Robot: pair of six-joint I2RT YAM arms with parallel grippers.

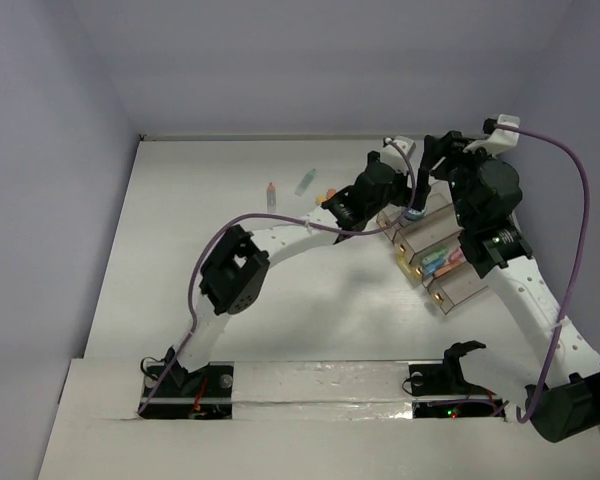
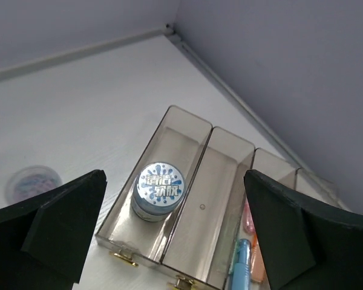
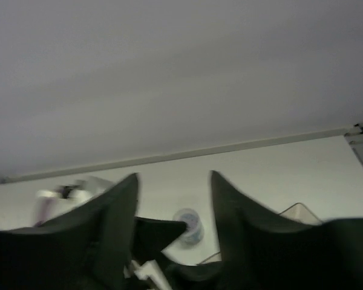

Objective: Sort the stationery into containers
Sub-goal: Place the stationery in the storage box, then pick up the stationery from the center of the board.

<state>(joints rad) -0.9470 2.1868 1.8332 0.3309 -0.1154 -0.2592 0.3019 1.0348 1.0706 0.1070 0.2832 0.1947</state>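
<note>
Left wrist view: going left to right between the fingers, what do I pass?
Blurry lilac tub → blue-white tub sitting in the end compartment → empty compartment → pens in the next one.

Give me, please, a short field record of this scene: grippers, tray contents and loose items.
left gripper: open, above the tray, holding nothing
right gripper: fingers apart, nothing between them
organiser tray: on the table
end compartment: blue-white tub, upright
next compartment: nothing seen inside
third compartment: pink, blue and orange pens
loose: purple-lidded tub beside the tray; small items farther left
</note>
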